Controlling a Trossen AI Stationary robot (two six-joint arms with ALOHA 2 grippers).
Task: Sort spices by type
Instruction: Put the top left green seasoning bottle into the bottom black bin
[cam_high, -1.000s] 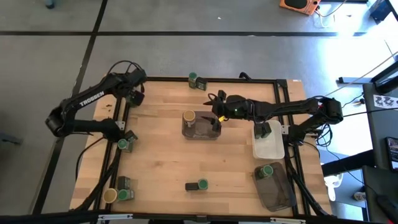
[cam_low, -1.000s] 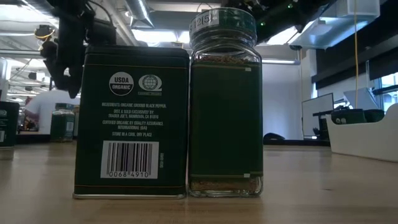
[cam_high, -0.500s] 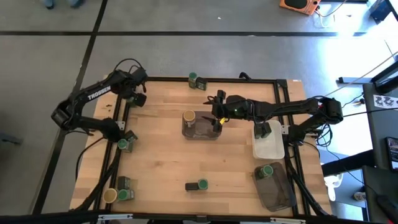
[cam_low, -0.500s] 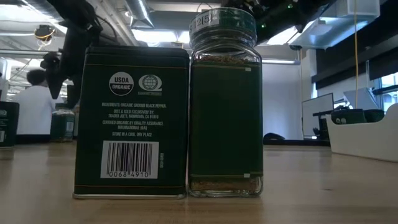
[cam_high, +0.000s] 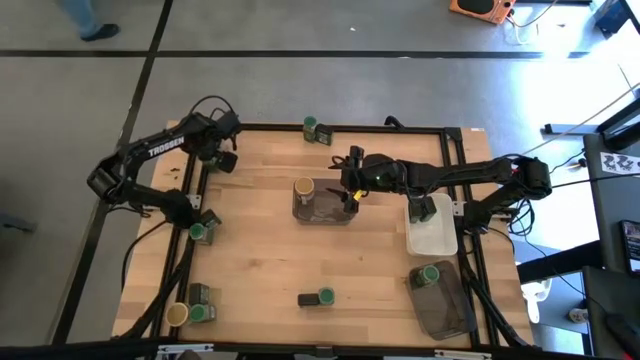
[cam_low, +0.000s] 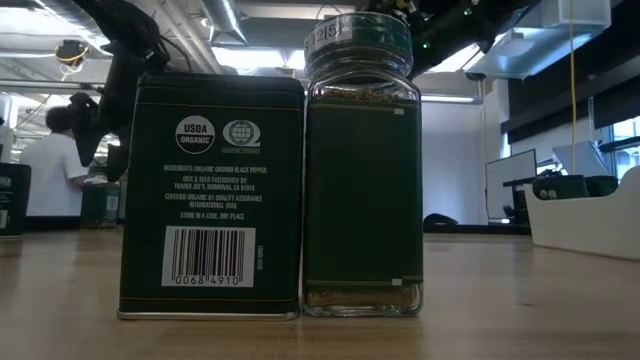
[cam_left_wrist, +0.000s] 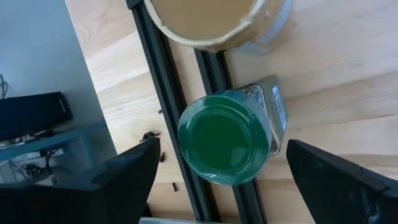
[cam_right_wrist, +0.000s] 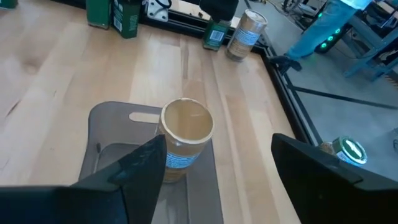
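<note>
**Left hand spread above a green-lidded jar at the desk's edge**

My left hand (cam_left_wrist: 217, 180) hangs spread wide over a round glass jar with a green lid (cam_left_wrist: 225, 138), nothing pinched. On the high view that is the desk's ten o'clock corner. The jar stands inside the black frame rail (cam_left_wrist: 166, 93), just beside a tan-lidded round jar (cam_left_wrist: 211, 22). I judge the risk is here: a finger catching the rail, or bumping the tan neighbour, could tip the jar.

My right hand (cam_right_wrist: 214, 180) is spread over the grey tray (cam_right_wrist: 109, 134) at centre, empty, with another tan-lidded jar (cam_right_wrist: 184, 138) standing inside.

Low view: the dark rectangular tin (cam_low: 212, 195) reads "USDA ORGANIC", "ORGANIC GROUND BLACK PEPPER", barcode "0068 4910". My left arm says "TROSSEN".
</note>
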